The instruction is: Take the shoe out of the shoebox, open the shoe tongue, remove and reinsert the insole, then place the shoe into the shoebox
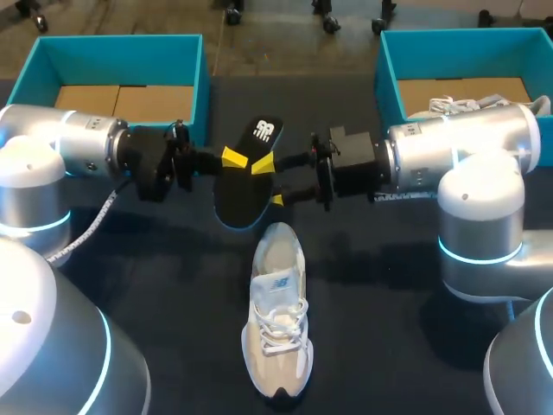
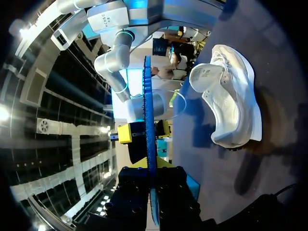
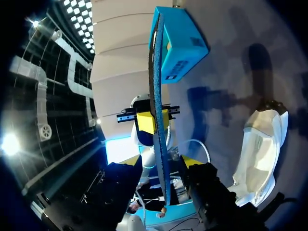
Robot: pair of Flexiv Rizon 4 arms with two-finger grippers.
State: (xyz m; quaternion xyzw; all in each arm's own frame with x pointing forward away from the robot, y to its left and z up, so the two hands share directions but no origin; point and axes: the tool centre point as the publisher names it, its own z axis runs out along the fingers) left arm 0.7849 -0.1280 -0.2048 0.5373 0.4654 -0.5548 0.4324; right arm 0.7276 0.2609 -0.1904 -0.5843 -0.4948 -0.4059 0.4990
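Observation:
A black insole [image 1: 246,194] with a blue underside and a white logo hangs above the table between my two grippers. My left gripper [image 1: 232,158] is shut on its left edge; in the left wrist view the insole [image 2: 148,96] stands edge-on out of that gripper [image 2: 150,166]. My right gripper [image 1: 270,182] straddles the right edge. Seen from the right wrist, its yellow tips stand on either side of the insole [image 3: 155,72], a gap showing at each, so the gripper [image 3: 161,163] is open. The white and beige shoe [image 1: 278,320] lies on the dark table below, tongue raised.
A teal shoebox [image 1: 121,52] stands at the back left. Another teal shoebox [image 1: 389,78] at the back right holds a second white shoe [image 1: 458,105]. A striped cord [image 1: 86,229] trails over the table at the left.

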